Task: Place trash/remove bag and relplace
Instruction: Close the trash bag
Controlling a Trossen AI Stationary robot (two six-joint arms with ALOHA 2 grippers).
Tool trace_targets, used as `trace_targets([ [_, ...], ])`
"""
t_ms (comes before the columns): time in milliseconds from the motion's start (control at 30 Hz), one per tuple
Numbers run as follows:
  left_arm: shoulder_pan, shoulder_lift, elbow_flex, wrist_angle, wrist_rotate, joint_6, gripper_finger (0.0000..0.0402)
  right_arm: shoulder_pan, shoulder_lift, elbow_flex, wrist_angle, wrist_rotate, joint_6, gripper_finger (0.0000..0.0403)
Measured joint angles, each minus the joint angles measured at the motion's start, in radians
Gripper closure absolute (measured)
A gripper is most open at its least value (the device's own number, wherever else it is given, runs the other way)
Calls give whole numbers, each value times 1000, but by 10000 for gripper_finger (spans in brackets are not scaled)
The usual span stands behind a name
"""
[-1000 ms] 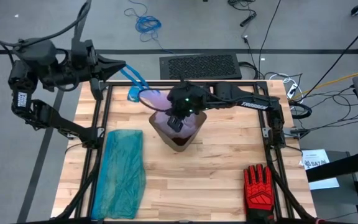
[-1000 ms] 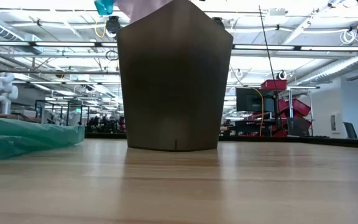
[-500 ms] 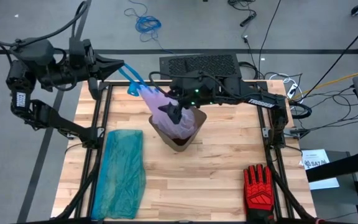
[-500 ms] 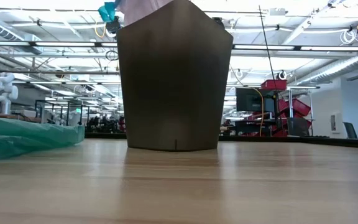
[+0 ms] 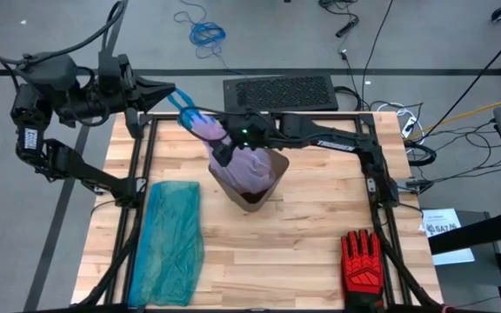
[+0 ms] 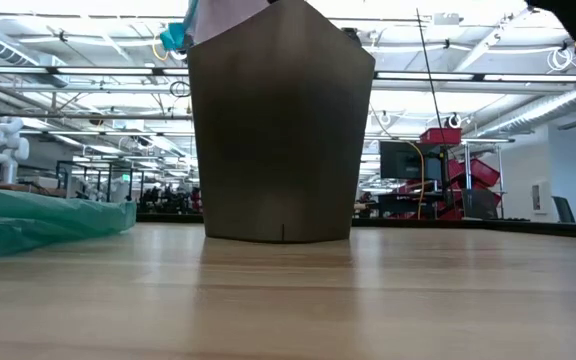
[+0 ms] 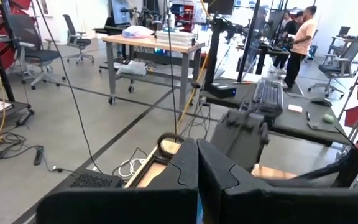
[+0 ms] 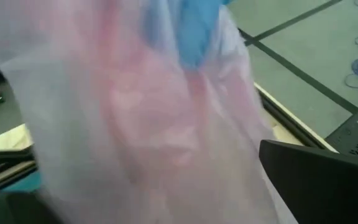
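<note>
Currently the left gripper (image 5: 170, 92), closed on the bag's (image 5: 242, 161) blue drawstring (image 5: 183, 108), should lift straight while the right gripper (image 5: 219, 153), fingers open beside the bin (image 5: 272, 174), steadies the liner.

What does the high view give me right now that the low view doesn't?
Only the high view shows the left gripper shut on the bright blue drawstring of the thin pinkish-lavender plastic bag, the open right gripper against that bag, and the red-and-black work glove. Only the low view shows the bin's full brown side wall standing on the table. Both show the brown bin and the translucent teal-green plastic bag.
</note>
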Motion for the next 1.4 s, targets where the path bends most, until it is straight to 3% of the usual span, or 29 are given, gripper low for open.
trace_targets([
  [200, 0, 0, 0, 44, 1, 0, 402, -24, 67, 0, 51, -6, 1, 85],
  [300, 0, 0, 0, 58, 1, 0, 402, -31, 81, 0, 87, -45, 3, 120],
  [367, 0, -4, 0, 78, 2, 0, 402, -32, 86, 0, 112, -48, 1, 168],
  [500, 0, -14, 0, 100, 3, 0, 402, -32, 92, 0, 128, -51, -21, 331],
  [567, 0, -22, 0, 100, 3, 0, 402, -31, 91, 0, 131, -60, -44, 382],
  [733, 0, -38, -1, 106, 3, 0, 402, -28, 91, 0, 121, -69, -22, 401],
  [933, 0, -56, -2, 130, 0, 26, 402, -17, 95, 2, 35, -76, 3, 403],
  [1233, 0, -72, -2, 164, -23, 27, 401, 4, 72, 0, 46, -75, -7, 403],
  [1400, 0, -75, 1, 212, -22, 78, 380, 5, 32, -3, 65, -82, -17, 403],
])
